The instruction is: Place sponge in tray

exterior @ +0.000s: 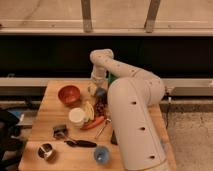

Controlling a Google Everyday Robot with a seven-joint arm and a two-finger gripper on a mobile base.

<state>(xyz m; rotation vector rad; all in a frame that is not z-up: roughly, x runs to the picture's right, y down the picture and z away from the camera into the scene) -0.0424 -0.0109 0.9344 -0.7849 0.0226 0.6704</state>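
Note:
My gripper (99,90) is down at the back of the wooden table (50,120), just right of the orange bowl. It is shut on the sponge (102,93), a small light-blue block that shows at the fingertips, low over the tabletop. Only a thin green sliver of the tray (111,78) shows behind the forearm at the table's far edge. The rest of the tray is hidden by my arm (132,115), which fills the right half of the table.
An orange bowl (69,94) sits at the back left. Mid-table lie a white cup (77,116), a yellow item (89,110) and an orange-red item (94,122). Near the front are a metal cup (46,151), a black utensil (80,143) and a blue cup (101,154).

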